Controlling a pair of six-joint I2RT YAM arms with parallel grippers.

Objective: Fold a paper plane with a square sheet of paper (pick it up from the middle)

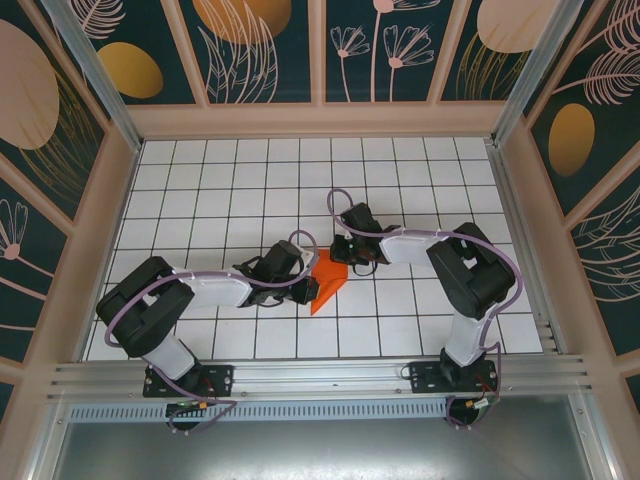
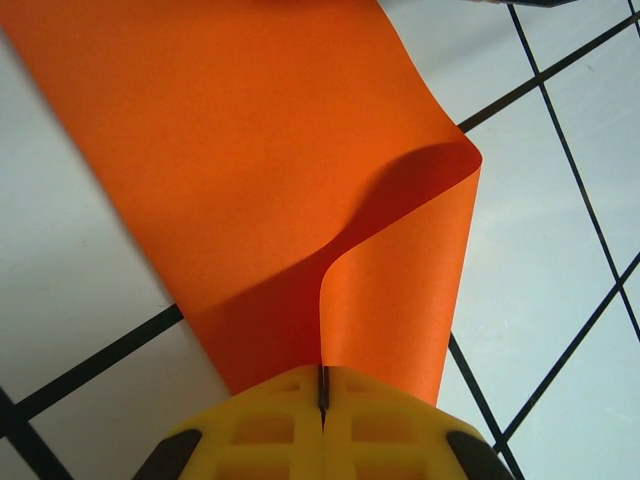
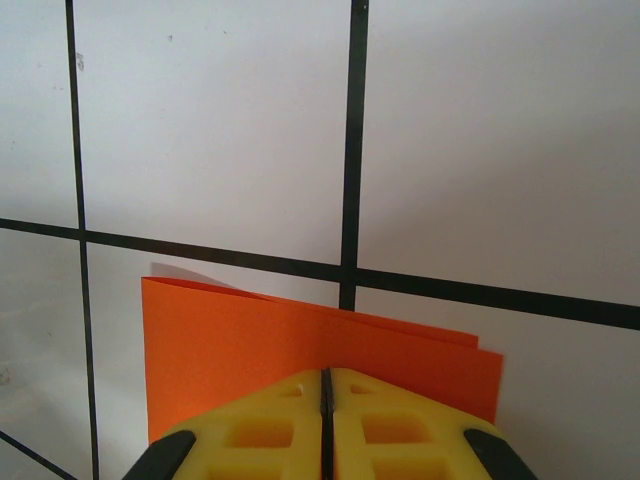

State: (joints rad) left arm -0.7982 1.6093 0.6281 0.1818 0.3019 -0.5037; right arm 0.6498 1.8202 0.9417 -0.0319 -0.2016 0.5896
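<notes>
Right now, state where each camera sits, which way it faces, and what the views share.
Top external: above and behind, looking down at the table; the left arm and right arm show, bases included.
Left wrist: on the left arm, looking past the shut left gripper, which pinches the curled orange paper.
Right wrist: on the right arm, looking down past the shut right gripper at the paper's folded edge.
Shared: all three show the orange paper on the tiled table.
</notes>
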